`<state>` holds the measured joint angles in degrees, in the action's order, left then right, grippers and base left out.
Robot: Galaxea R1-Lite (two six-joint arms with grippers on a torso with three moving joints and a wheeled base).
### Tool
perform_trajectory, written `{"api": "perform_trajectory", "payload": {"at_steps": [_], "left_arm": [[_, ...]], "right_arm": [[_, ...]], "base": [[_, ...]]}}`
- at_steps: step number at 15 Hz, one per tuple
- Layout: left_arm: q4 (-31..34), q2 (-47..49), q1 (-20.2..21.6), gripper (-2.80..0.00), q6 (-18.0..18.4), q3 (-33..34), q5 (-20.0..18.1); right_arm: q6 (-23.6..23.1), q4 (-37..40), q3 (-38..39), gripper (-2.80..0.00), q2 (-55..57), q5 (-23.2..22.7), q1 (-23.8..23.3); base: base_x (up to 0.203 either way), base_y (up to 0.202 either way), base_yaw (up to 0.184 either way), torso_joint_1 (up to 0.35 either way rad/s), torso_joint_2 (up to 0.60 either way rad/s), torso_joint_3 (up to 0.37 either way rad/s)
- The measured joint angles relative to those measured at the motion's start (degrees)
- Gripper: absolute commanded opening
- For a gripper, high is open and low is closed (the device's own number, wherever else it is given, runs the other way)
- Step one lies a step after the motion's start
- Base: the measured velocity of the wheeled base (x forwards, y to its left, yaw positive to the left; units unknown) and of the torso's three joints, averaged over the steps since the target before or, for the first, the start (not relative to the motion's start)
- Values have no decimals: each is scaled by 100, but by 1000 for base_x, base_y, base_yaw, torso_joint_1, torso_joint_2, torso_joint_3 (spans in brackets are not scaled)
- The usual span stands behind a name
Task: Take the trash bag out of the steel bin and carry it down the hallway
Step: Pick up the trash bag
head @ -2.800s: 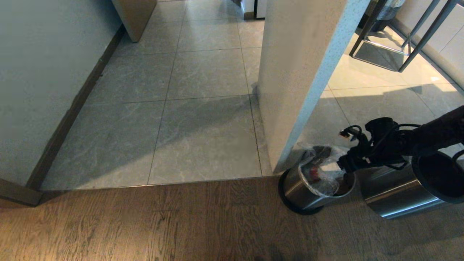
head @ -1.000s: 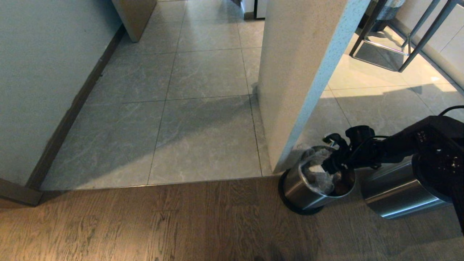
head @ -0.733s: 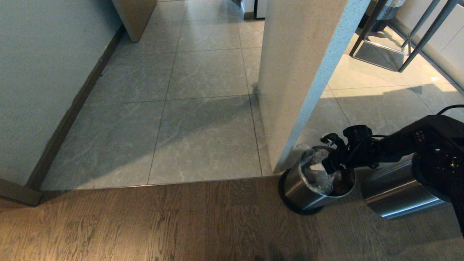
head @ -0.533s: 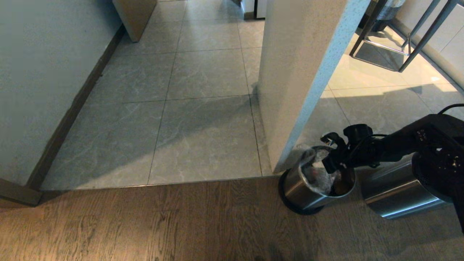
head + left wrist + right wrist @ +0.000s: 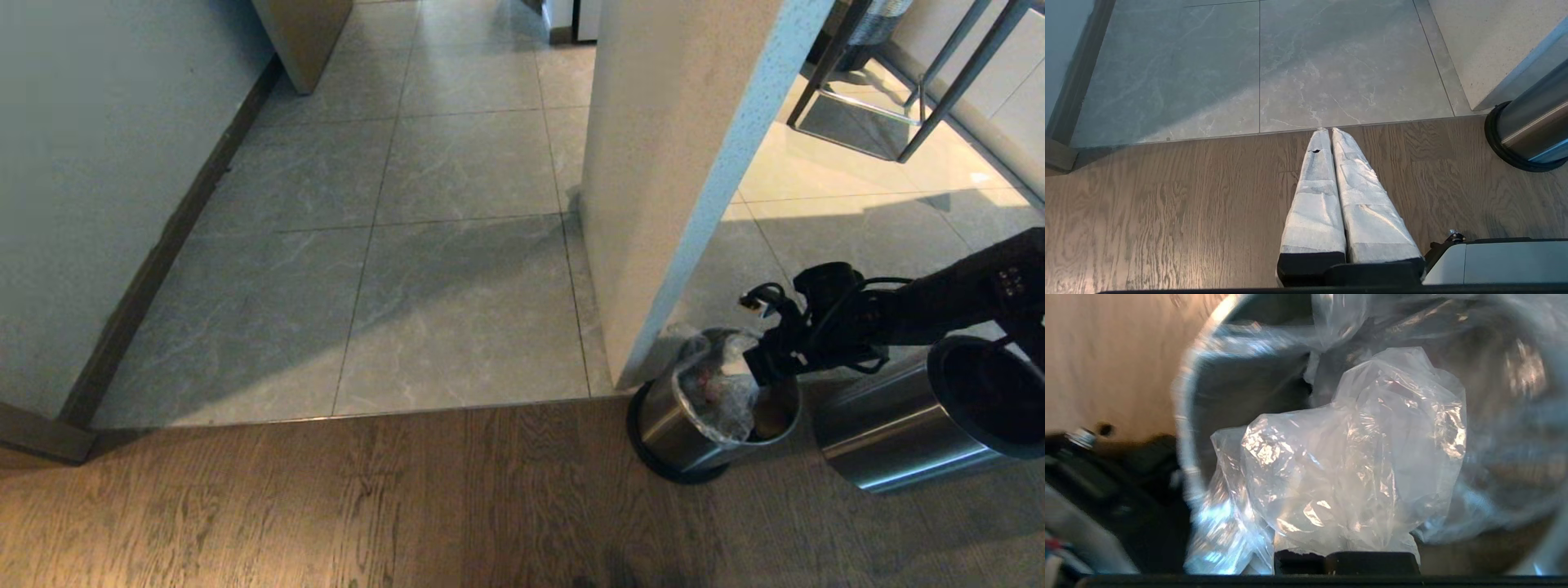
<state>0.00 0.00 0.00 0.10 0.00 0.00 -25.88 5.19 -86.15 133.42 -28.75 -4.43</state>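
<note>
The steel bin point(image 5: 682, 433) stands on the wood floor at the foot of a pale pillar, by the edge of the hallway point(image 5: 457, 286) tiles. The clear crinkled trash bag point(image 5: 718, 388) bulges out of its mouth, with reddish and white scraps showing through. My right gripper point(image 5: 761, 365) reaches in from the right over the rim and is shut on the bag's top. In the right wrist view the bag point(image 5: 1355, 457) drapes over the fingers and hides them, with the bin's rim point(image 5: 1186, 416) behind it. My left gripper point(image 5: 1327, 131) hangs parked and shut over the wood floor.
A larger steel bin point(image 5: 898, 433) stands right beside the small one, under my right arm. The pale pillar point(image 5: 669, 163) separates the hallway from a sunlit tiled room with metal stool legs point(image 5: 922, 98). A wall with a dark baseboard point(image 5: 155, 269) lines the hallway's left side.
My right gripper went from open to shut inside the bin's mouth. It has stayed at about the same height.
</note>
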Motion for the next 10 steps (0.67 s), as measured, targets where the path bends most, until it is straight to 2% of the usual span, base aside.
{"api": "perform_trajectory", "payload": {"at_steps": [5, 10], "left_arm": [[0, 0, 0, -280, 0, 0, 0], [0, 0, 0, -280, -2, 0, 0]], "right_arm": [[860, 17, 228, -280, -790, -129, -87], [1320, 15, 698, -280, -1746, -236, -158]], "base": [[0, 0, 0, 0, 0, 0], [0, 0, 0, 0, 0, 0]]}}
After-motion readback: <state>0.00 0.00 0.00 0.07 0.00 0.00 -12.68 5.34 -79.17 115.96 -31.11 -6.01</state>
